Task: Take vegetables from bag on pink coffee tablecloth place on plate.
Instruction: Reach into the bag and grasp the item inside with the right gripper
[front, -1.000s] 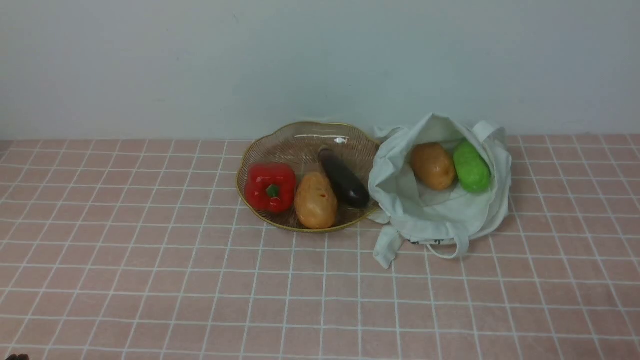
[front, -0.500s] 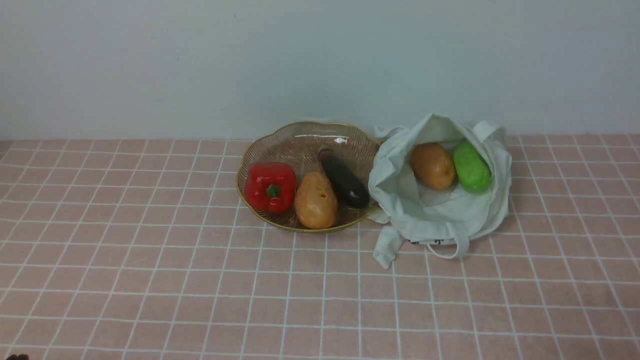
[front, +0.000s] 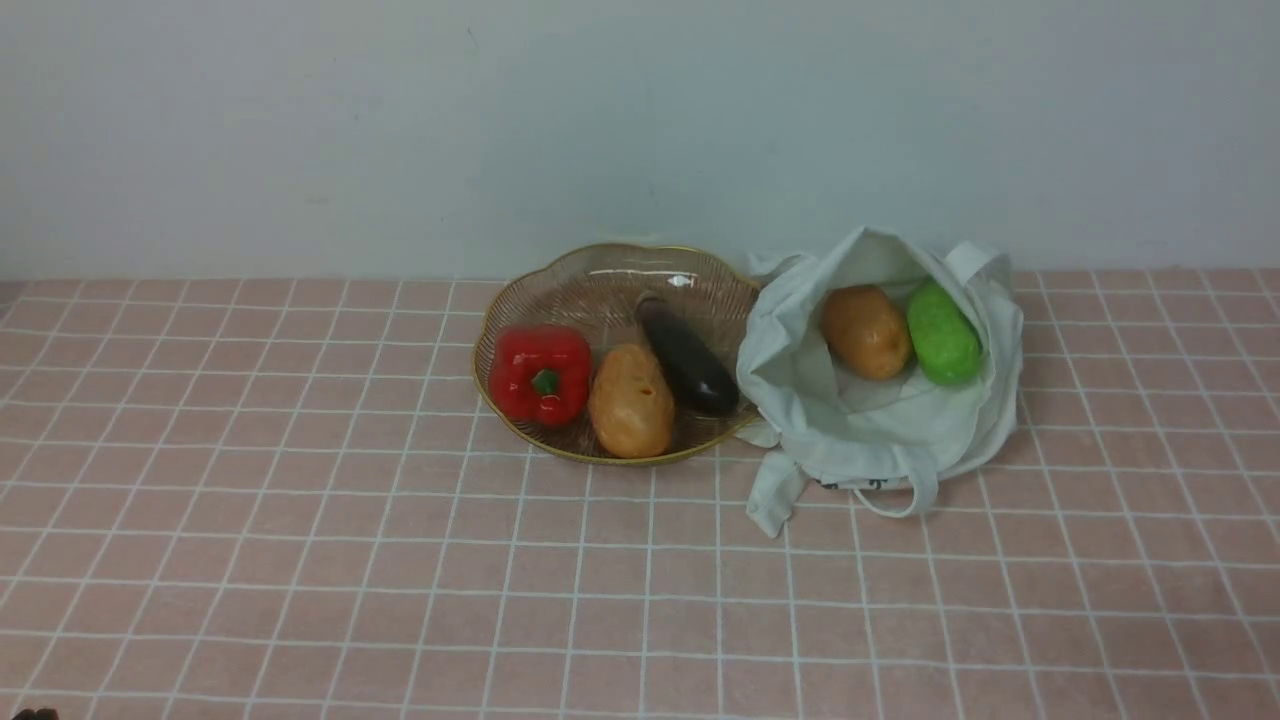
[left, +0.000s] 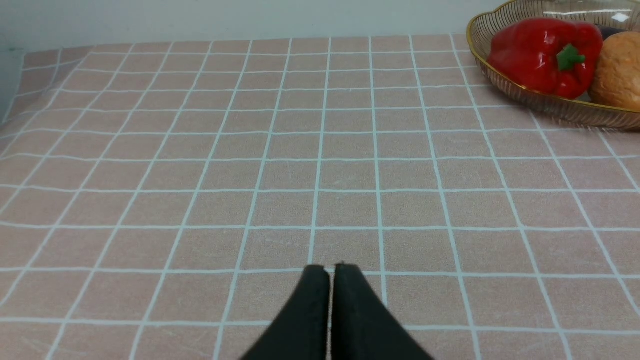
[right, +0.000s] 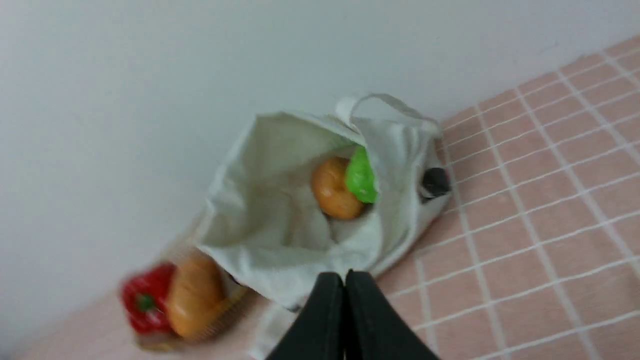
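An orange-brown potato lies in the open off-white cloth bag beside a green vegetable; both also show in the right wrist view. A second potato lies on the gold-rimmed glass plate with a red bell pepper and a dark eggplant. My left gripper is shut and empty over the pink tablecloth, well short of the plate. My right gripper is shut and empty, well short of the bag. Neither gripper shows in the front view.
A pale wall runs right behind the plate and bag. The bag's strap handles trail onto the cloth toward me. The cloth's left edge drops off in the left wrist view.
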